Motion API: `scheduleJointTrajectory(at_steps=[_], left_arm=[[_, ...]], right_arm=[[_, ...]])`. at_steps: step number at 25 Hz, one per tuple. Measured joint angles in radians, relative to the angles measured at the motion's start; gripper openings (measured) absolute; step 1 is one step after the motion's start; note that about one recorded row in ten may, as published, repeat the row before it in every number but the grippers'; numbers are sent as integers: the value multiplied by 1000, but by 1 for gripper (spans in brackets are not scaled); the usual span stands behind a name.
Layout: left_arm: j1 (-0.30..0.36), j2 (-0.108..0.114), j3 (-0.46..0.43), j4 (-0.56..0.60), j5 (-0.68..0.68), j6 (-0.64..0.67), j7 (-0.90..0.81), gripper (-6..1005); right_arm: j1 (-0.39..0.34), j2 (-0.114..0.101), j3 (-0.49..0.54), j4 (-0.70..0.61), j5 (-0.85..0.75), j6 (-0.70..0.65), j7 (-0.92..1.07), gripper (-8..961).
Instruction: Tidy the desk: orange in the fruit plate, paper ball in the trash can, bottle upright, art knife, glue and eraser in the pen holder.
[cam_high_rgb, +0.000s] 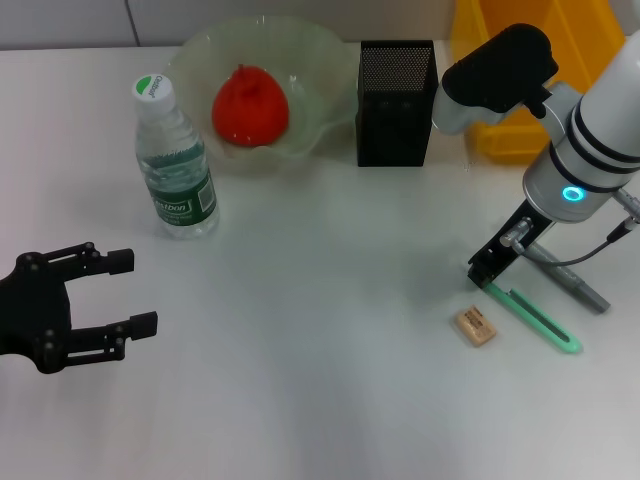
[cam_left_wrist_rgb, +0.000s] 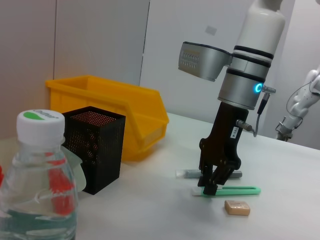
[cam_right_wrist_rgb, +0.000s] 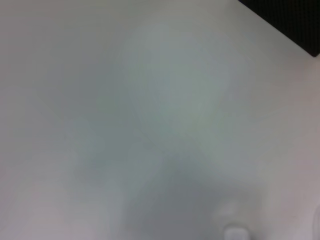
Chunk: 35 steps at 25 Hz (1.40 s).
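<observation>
Three small items lie on the white counter (cam_high_rgb: 320, 400) to the robot's right: the mint-green art knife (cam_high_rgb: 535, 318), the grey glue (cam_high_rgb: 570, 282) stick just behind it, and the tan eraser (cam_high_rgb: 475, 326) block near the knife's white tip. The right tool (cam_left_wrist_rgb: 212, 186) stands nearly vertical over that tip end, fingers narrowed around the slim plastic body, probably to lift it for the black mesh pen holder (cam_high_rgb: 396, 102); whether they actually grip it I cannot tell. The left tool (cam_high_rgb: 125, 293) hovers wide open, idle, well apart from the upright clear bottle (cam_high_rgb: 175, 165). The bumpy orange (cam_high_rgb: 250, 106) already sits in the ruffled glass fruit plate (cam_high_rgb: 320, 60); the yellow trash can (cam_high_rgb: 520, 70) stands beyond the holder.
</observation>
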Motion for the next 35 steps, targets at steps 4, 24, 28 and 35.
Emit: scheduleJointTrajectory(at_steps=[4, 24, 28, 35], left_arm=[[-2, 0, 0, 0, -1, 0, -1, 800], [-3, -14, 0, -4, -2, 0, 1, 800], [-3, -22, -2, -6, -5, -7, 7, 800], [-4, -25, -3, -6, -6, -12, 4, 800]], right_arm=[[-5, 0, 1, -6, 0, -4, 0, 185], [-182, -1, 99, -603, 22, 6, -41, 173], [-220, -1, 97, -637, 142, 184, -116, 173], [-265, -1, 52, -549, 228, 557, -275, 172]])
